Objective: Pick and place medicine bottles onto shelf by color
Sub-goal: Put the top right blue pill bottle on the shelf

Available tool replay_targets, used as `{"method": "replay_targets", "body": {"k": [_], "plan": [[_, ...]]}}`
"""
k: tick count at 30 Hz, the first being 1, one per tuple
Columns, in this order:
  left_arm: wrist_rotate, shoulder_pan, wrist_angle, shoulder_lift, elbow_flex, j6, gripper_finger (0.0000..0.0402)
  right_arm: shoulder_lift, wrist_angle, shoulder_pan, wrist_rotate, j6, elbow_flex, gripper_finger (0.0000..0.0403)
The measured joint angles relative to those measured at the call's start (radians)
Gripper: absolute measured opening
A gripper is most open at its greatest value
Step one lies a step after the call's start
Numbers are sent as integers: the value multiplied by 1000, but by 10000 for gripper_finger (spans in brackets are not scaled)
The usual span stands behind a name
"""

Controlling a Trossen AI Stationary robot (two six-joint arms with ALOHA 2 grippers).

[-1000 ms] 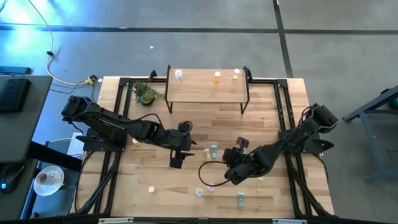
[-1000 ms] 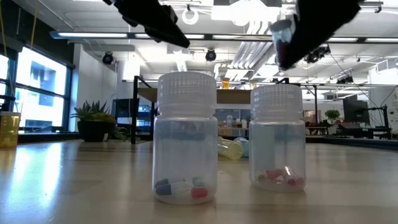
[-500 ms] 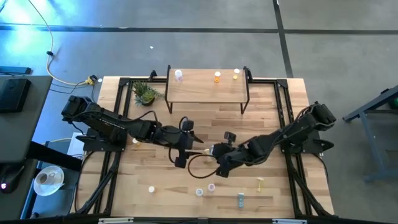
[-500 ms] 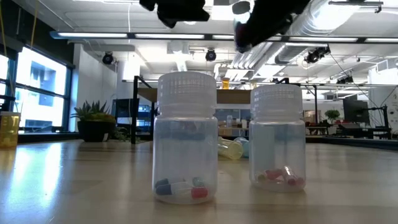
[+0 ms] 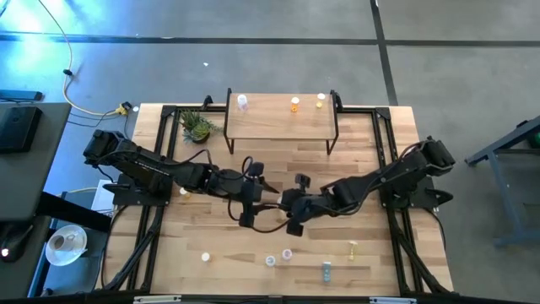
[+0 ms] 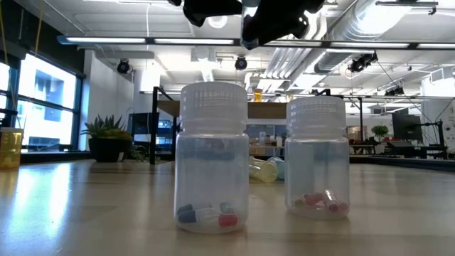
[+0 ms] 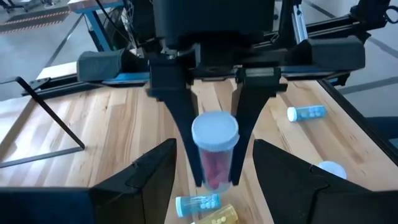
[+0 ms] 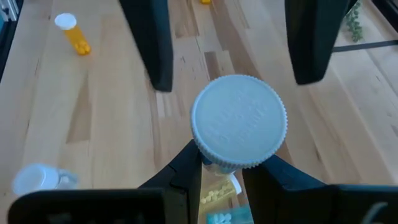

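Note:
My right gripper (image 5: 283,205) is shut on a pink medicine bottle (image 7: 215,163) with a white cap (image 8: 239,127), held above the middle of the table. My left gripper (image 5: 262,196) faces it, open. Its fingers (image 8: 151,46) stand apart just short of the bottle and touch nothing. The shelf (image 5: 283,121) stands on its black legs at the far edge. On it are a pink bottle (image 5: 243,101), an orange one (image 5: 294,104) and a yellow one (image 5: 320,101). My right gripper pinches the pink bottle's clear body (image 7: 216,171) below the cap between its two fingers (image 7: 182,115). The fingers slant down from the table's right side. The bottle is lifted clear of the table, cap uppermost and tilted.
A teal bottle (image 7: 196,203) and a yellow one (image 7: 219,214) lie on the table beneath the grippers. More bottles lie near the front edge (image 5: 287,253) (image 5: 326,270) (image 5: 204,256), and two stand close to the low camera (image 6: 212,156). A potted plant (image 5: 197,127) stands left of the shelf.
My right gripper has carried the pink bottle up and toward the table's left, to just in front of my left gripper, turning as it went. My left gripper has tipped upward a little and stayed open.

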Motion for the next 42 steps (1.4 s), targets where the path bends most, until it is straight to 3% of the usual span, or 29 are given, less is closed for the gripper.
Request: {"method": "replay_targets", "body": {"k": [17,31,42], "plan": [[-7,0,48,0,0,-36,201,0,106,-7,7,-32,0,80],[-8,0,50,0,0,-63,111,0,106,-20,7,-33,0,80],[-7,0,50,0,0,-70,116,0,104,-20,7,-34,0,92]]}}
